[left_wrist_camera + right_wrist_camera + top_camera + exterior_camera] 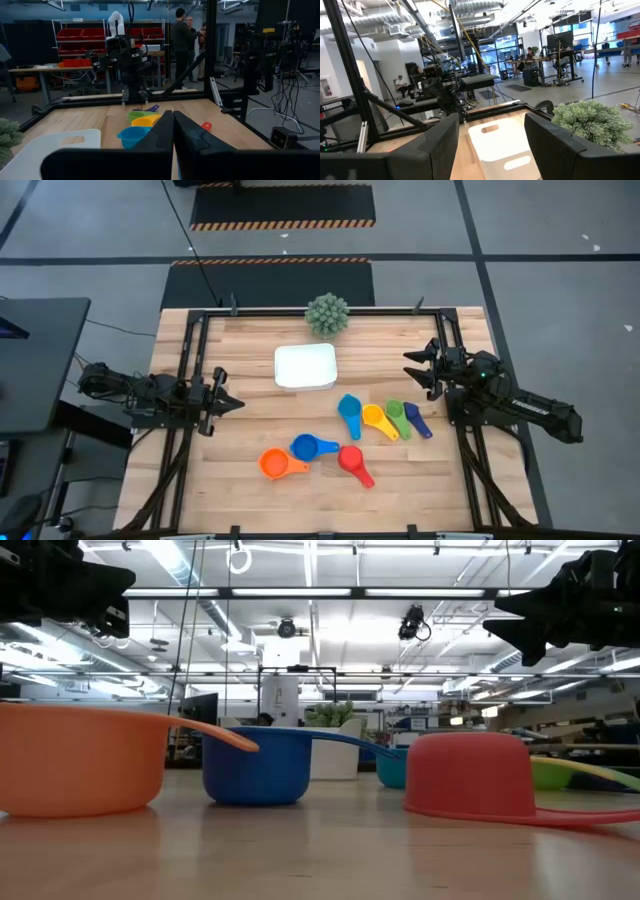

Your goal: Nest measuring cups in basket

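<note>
We are waiting with the left gripper at the table's left edge, its fingers pressed together and holding nothing, so it needs to open before it can take a cup. Nearest to it the orange cup is lying close beside the blue cup, and the red cup is sitting just right of those, upside down in the low view. Behind them, toward the spiky green plant, the white basket is sitting empty. Further right the teal cup, yellow cup, green cup and dark purple-blue cup are lying in a tight row, so we are judging that each wants lifting by its handle without nudging its neighbour. The right gripper is hovering just beyond that row with its fingers spread apart and empty. We would start with the largest cup, so the rest are dropping inside it.
</note>
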`<action>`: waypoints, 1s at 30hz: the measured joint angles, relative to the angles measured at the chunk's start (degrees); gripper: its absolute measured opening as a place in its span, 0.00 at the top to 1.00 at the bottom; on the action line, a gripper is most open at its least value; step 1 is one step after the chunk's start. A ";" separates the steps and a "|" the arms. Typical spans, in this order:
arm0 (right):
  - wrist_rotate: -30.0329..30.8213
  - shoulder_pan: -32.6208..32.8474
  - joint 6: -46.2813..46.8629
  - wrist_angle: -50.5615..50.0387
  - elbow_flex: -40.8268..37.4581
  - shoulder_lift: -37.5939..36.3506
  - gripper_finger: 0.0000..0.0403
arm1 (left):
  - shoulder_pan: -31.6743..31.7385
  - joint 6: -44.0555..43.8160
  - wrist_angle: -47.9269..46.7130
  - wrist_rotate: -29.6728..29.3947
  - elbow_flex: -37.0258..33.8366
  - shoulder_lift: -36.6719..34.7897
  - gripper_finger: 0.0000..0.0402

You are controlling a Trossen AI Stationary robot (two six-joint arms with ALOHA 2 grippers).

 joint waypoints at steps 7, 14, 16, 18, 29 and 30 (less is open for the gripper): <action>0.02 0.01 -0.01 0.00 0.00 0.00 0.42 | 0.00 0.07 0.00 -0.02 0.00 0.01 0.96; 0.00 0.01 0.00 0.00 0.00 0.00 0.42 | 0.04 4.24 2.22 -0.04 0.00 0.04 0.96; 0.00 0.00 -0.02 0.00 0.00 0.00 0.42 | 0.04 -0.46 4.54 -0.04 0.00 0.02 0.96; 0.01 0.00 -0.02 0.02 0.00 0.00 0.42 | 0.04 -6.68 6.66 -0.08 0.00 0.02 0.96; 0.00 0.01 -0.01 0.00 -0.01 0.00 0.42 | 0.15 -20.74 15.78 -2.43 0.02 -0.01 0.96; 0.00 0.01 -0.02 0.00 -0.01 0.00 0.42 | 0.15 -22.44 16.93 -2.94 0.05 -0.02 0.96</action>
